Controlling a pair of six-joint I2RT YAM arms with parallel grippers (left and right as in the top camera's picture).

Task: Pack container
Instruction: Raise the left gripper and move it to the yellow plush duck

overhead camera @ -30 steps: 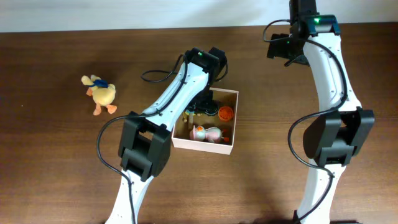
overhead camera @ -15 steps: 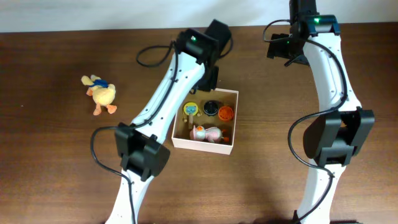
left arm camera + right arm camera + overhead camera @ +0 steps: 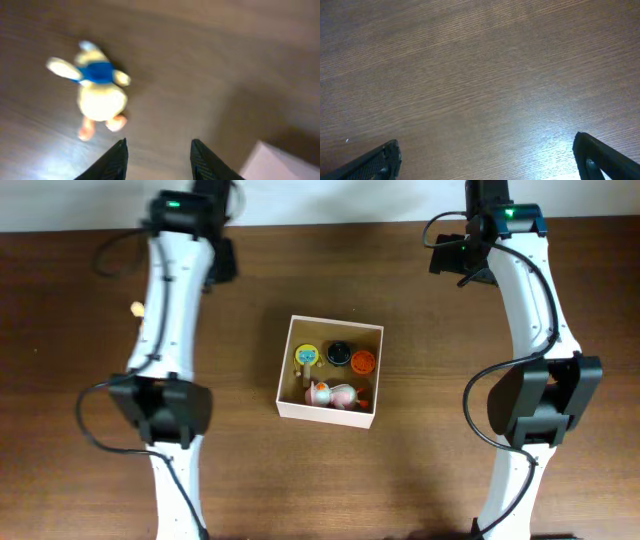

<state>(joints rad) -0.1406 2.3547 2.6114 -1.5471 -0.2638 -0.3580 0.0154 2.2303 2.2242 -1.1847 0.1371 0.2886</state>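
Observation:
The container (image 3: 327,412) is a square shallow box with white walls and a tan inside, at the table's middle. It holds a yellow disc toy (image 3: 308,356), a black one (image 3: 340,354), an orange one (image 3: 363,361) and a pink and white toy (image 3: 333,394). Its white corner shows in the left wrist view (image 3: 282,160). A yellow plush duck with a blue scarf (image 3: 100,95) lies on the table ahead of my left gripper (image 3: 157,144), which is open and empty. In the overhead view the left arm hides most of the duck (image 3: 135,308). My right gripper (image 3: 487,150) is open and empty over bare wood.
The brown wooden table (image 3: 90,430) runs to a pale wall edge at the back (image 3: 300,200). The right arm (image 3: 520,300) stands at the back right, away from the box.
My left arm has lifted out of the box and swung far left to the table's back left, over the duck. The right arm has not moved.

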